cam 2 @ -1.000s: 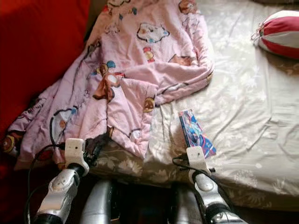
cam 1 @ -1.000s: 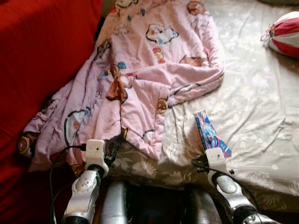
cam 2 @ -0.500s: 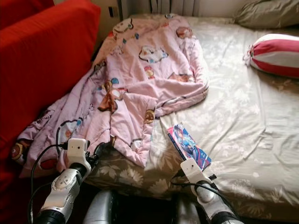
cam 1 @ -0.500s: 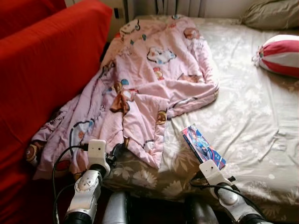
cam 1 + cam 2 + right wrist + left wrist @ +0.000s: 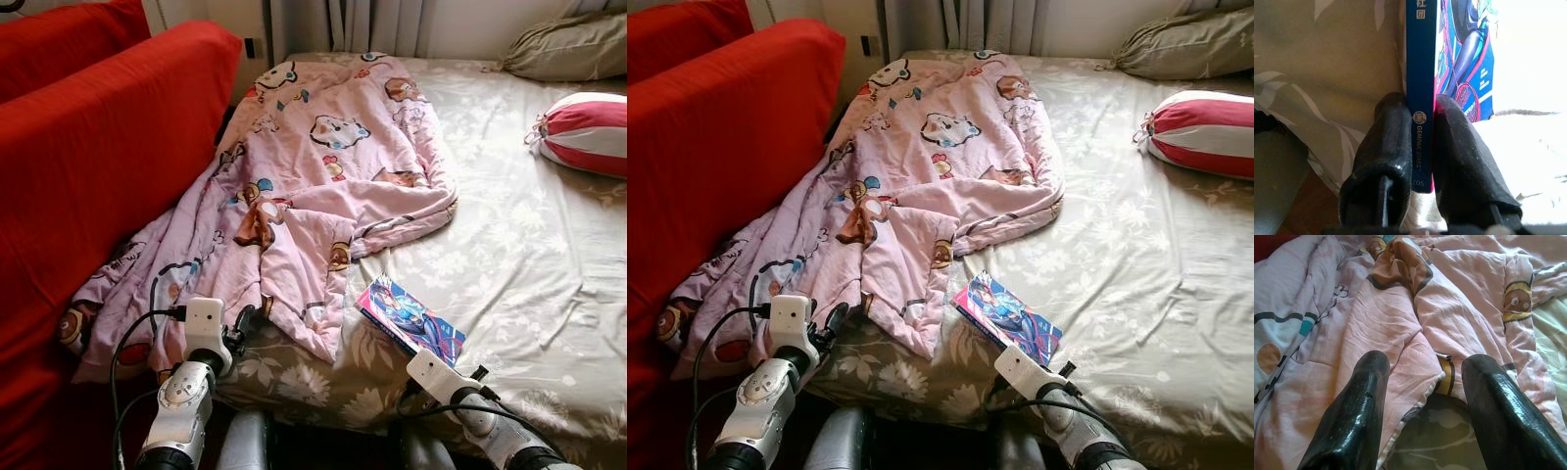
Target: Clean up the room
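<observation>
Near the foot edge of the bed [image 5: 549, 294], a thin comic book [image 5: 409, 319] is held tilted over the grey floral sheet, just beside the lower corner of the pink cartoon quilt [image 5: 294, 186]. Its cover is glossy blue with pink and cyan figures, and its dark blue spine carries white lettering. Its long axis runs diagonally, from the quilt's corner toward the robot's right. The right gripper [image 5: 1422, 147] is clenched on the book's near end, one black finger on each face with the spine between them. The left gripper [image 5: 1422, 396] hangs with its fingers [image 5: 1359, 401] spread apart, grasping nothing, over the quilt's hem. A red sofa [image 5: 88, 157] stands left of the bed; a striped red-and-white cushion [image 5: 586, 132] lies well apart, toward the head.
</observation>
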{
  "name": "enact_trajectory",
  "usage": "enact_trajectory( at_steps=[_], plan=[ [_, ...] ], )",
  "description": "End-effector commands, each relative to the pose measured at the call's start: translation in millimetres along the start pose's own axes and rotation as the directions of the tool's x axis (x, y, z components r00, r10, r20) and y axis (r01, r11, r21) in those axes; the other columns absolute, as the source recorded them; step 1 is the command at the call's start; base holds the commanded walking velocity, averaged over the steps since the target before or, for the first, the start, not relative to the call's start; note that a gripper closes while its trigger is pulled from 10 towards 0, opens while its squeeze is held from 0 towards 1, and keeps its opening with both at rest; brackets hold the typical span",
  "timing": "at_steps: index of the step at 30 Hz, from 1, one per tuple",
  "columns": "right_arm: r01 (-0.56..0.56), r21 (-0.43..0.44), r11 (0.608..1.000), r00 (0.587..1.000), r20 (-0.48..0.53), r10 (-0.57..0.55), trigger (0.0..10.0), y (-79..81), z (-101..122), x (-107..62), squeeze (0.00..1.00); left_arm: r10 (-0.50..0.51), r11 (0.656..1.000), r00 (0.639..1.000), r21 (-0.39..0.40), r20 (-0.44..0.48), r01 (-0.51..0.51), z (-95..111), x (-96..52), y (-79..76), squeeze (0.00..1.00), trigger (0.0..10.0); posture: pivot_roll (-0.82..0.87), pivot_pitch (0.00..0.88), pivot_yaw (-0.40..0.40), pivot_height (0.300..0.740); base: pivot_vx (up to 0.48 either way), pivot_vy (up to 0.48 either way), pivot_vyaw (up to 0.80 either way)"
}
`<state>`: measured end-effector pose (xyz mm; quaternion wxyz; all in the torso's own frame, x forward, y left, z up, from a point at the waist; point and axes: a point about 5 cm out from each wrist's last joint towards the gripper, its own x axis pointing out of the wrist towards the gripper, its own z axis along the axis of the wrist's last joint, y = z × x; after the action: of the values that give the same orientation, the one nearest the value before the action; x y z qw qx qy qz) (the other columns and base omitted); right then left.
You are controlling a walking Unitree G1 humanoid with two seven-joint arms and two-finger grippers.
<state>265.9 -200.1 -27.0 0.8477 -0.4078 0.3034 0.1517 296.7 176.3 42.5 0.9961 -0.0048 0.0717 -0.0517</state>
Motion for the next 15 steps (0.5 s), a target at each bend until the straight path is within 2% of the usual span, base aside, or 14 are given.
enact_trajectory(
  at_steps=[1, 8, 9, 10, 11, 12, 15],
  plan=[
    [-0.069, -0.009, 0.998, 0.997, -0.041, 0.068, 10.0, 16.5, -11, -3.7, 0.00, 0.007, 1.000, 1.000, -0.006, -0.014, -0.007, -5, -2.6, 0.9, 0.00, 10.0, 0.09, 0.082, 0.008, 0.622, 0.000, 0.000, 0.00],
    [-0.077, 0.011, 0.997, 0.996, -0.046, 0.078, 10.0, 16.5, -11, -3.5, 0.00, 0.008, 1.000, 1.000, -0.008, -0.016, -0.008, -7, -3.1, 0.4, 0.00, 10.0, 0.08, 0.079, 0.003, 0.622, 0.000, 0.000, 0.00],
    [-0.111, 0.015, 0.994, 0.993, -0.048, 0.111, 10.0, 20.8, -11, -3.7, 0.04, 0.009, 1.000, 1.000, -0.008, -0.015, -0.009, -7, -3.1, 0.4, 0.00, 10.0, 0.08, 0.079, 0.002, 0.622, 0.000, 0.000, 0.00],
    [-0.121, 0.010, 0.993, 0.991, -0.047, 0.122, 10.0, 22.6, -11, -3.8, 0.65, 0.010, 1.000, 1.000, -0.007, -0.015, -0.010, -7, -3.1, 0.5, 0.00, 10.0, 0.08, 0.079, 0.002, 0.622, 0.000, 0.000, 0.00],
    [-0.125, 0.003, 0.992, 0.991, -0.046, 0.125, 10.0, 23.7, -11, -3.9, 0.65, 0.010, 1.000, 1.000, -0.007, -0.014, -0.010, -7, -3.1, 0.6, 0.00, 10.0, 0.08, 0.081, 0.001, 0.622, 0.000, 0.000, 0.00],
    [-0.127, -0.002, 0.992, 0.991, -0.051, 0.127, 10.0, 25.3, -11, -4.1, 0.00, 0.012, 1.000, 1.000, -0.007, -0.013, -0.012, -7, -3.2, 0.9, 0.00, 10.0, 0.08, 0.081, 0.001, 0.622, 0.000, 0.000, 0.00],
    [-0.145, 0.010, 0.989, 0.988, -0.052, 0.146, 10.0, 28.5, -11, -4.4, 0.00, 0.014, 1.000, 1.000, -0.007, -0.012, -0.014, -7, -3.6, 1.6, 0.00, 10.0, 0.09, 0.084, 0.002, 0.622, 0.000, 0.000, 0.00]
  ],
)
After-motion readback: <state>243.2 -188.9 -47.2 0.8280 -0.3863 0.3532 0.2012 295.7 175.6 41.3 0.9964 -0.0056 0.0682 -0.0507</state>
